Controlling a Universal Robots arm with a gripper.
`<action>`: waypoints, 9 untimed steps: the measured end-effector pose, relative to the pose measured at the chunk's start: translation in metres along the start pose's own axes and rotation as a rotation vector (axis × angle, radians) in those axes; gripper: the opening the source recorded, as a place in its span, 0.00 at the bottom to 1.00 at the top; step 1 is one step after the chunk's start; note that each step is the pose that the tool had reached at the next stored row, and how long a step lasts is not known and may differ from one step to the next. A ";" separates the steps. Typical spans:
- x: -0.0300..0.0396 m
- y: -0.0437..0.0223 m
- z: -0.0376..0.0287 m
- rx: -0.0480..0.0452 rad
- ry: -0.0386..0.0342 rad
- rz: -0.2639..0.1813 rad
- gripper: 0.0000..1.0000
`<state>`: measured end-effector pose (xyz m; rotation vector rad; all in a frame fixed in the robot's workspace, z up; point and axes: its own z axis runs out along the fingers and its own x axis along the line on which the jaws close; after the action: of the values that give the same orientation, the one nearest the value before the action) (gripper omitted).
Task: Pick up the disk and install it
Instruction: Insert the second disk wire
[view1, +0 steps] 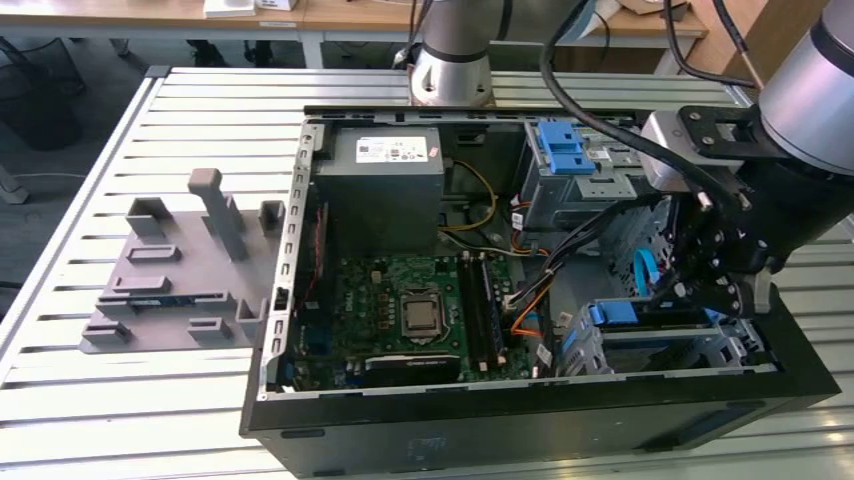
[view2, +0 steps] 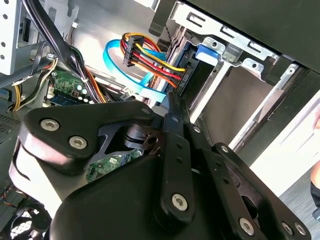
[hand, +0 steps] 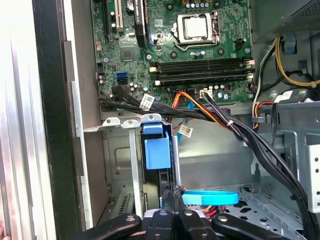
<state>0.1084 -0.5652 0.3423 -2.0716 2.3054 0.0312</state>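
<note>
The disk (view1: 657, 318) stands on edge in the drive cage (view1: 727, 350) at the front corner of the open computer case, on the exterior view's right. Its blue plastic frame end (hand: 156, 150) points toward the motherboard. In the second wrist view the disk (view2: 200, 75) sits in its slot between silver cage rails, with the blue tab just above it. My gripper (view1: 718, 298) hangs directly over the cage. The fingertips (hand: 172, 194) are pressed together at the disk's cable-side end. The gripper (view2: 172, 102) is shut, with nothing between its fingers.
Blue data cable (view2: 114, 62) and a red-yellow-black power plug (view2: 150, 60) lie beside the cage. A black cable bundle (hand: 235, 130) crosses toward the motherboard (view1: 414, 310). The grey power supply (view1: 380, 185) and an upper blue-latched bay (view1: 567, 150) stand behind. A grey fixture (view1: 180, 270) rests on the table.
</note>
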 end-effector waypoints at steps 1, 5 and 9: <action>0.0000 0.0000 -0.0013 0.0000 0.0001 0.000 0.11; -0.0003 -0.0001 -0.0078 -0.0006 0.0000 0.000 0.11; -0.0005 -0.0002 -0.0109 -0.0012 -0.0002 0.000 0.11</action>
<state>0.1084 -0.5652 0.3533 -2.0721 2.3059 0.0328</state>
